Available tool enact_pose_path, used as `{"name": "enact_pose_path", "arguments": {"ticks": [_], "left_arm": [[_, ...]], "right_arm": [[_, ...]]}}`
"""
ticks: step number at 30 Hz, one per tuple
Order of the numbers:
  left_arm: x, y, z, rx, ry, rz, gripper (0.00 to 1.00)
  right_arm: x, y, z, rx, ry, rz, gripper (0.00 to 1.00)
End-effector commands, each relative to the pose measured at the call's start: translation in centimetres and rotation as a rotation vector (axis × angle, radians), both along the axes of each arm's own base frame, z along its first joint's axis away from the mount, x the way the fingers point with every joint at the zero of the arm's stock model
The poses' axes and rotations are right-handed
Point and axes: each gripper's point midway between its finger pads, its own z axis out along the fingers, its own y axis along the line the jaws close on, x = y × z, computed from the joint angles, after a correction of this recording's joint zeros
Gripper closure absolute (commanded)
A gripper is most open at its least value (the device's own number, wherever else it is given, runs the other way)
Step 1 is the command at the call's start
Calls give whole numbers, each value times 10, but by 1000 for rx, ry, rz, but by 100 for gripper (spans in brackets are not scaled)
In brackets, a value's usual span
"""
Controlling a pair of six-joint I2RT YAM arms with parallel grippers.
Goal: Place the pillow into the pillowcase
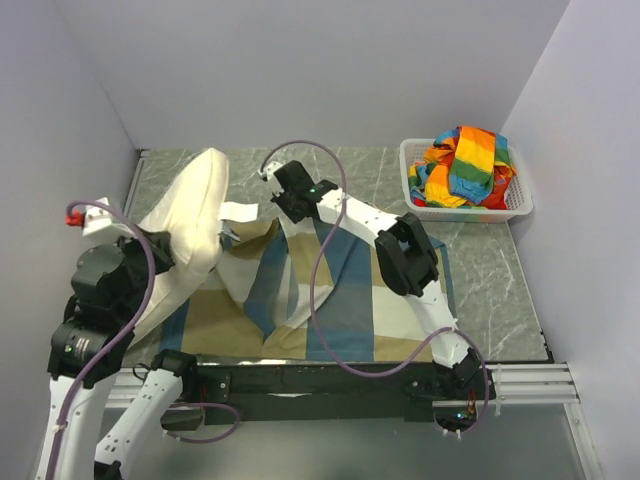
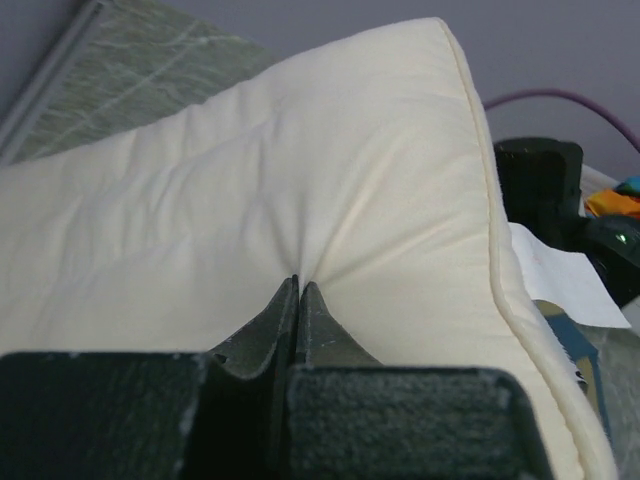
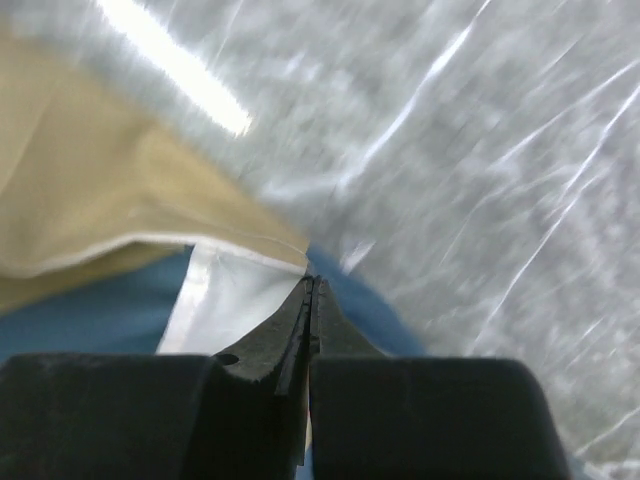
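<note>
The cream-white pillow (image 1: 198, 212) is tilted on its edge above the left of the table, held up in the air by my left gripper. My left gripper (image 1: 162, 252) is shut on a pinch of the pillow (image 2: 300, 170) fabric, with the jaw tips (image 2: 298, 283) pressed together in a pucker. The blue, tan and off-white pillowcase (image 1: 340, 300) lies spread over the middle of the table. At its far edge my right gripper (image 1: 272, 184) is shut on the pillowcase's hem, where tan, white and blue cloth (image 3: 230, 290) meet at the tips (image 3: 312, 282).
A white basket (image 1: 515, 205) holding a rainbow-striped cloth (image 1: 465, 170) stands at the back right. The grey marbled table (image 1: 490, 270) shows to the right of and behind the pillowcase. Walls close in the left, back and right sides.
</note>
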Motion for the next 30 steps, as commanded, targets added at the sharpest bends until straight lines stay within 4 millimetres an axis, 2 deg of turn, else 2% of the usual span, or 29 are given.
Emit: {"name": "enact_pose_path", "arguments": {"ticks": [1, 3, 4, 6, 7, 9, 10, 11, 12, 13, 14, 15, 16, 18, 19, 20, 21, 22, 25, 30], "left_arm": [[22, -39, 0, -119, -50, -155, 99], [27, -48, -6, -168, -47, -186, 99], [31, -53, -21, -179, -12, -197, 99], [36, -61, -30, -221, 3, -219, 99], [40, -63, -47, -228, 40, -220, 99], [44, -65, -62, -261, 75, -205, 99], [48, -67, -78, -268, 108, -199, 99], [50, -68, -84, -293, 121, -190, 99], [52, -69, -97, -305, 149, -182, 99], [54, -71, -99, -332, 145, -177, 99], [55, -71, -103, -342, 149, -173, 99], [56, -71, -113, -351, 164, -163, 99], [58, -71, -114, -368, 159, -154, 99], [58, -65, -125, -372, 171, -114, 99], [58, -64, -128, -381, 175, -102, 99], [58, -64, -130, -383, 176, -97, 99], [58, -64, -137, -383, 185, -95, 99], [57, -64, -140, -384, 190, -95, 99], [53, -64, -160, -394, 228, -85, 99], [42, -62, -199, -417, 289, -54, 99]], "right_arm": [[30, -9, 11, -13, -34, -121, 100], [38, -15, 6, -6, -35, -165, 97], [43, -18, 5, 16, -42, -209, 95], [52, -27, 13, 50, -56, -274, 86], [56, -27, 18, 93, -62, -310, 83], [59, -30, 39, 162, -67, -361, 71], [61, -31, 50, 183, -78, -386, 62], [59, -34, 73, 215, -101, -407, 44], [53, -35, 80, 243, -80, -434, 38], [45, -36, 102, 282, -82, -444, 35], [38, -38, 109, 304, -69, -459, 35], [27, -37, 114, 350, -32, -495, 35], [9, -45, 119, 370, -2, -506, 35], [-16, -42, 119, 438, 52, -523, 35], [-41, -45, 90, 402, 104, -524, 35], [-56, -44, 104, 447, 103, -508, 35], [-73, -43, 83, 456, 152, -510, 36], [-89, -35, 88, 485, 163, -481, 36], [-121, -16, 71, 490, 221, -442, 36], [-158, 6, 41, 450, 283, -409, 36]]}}
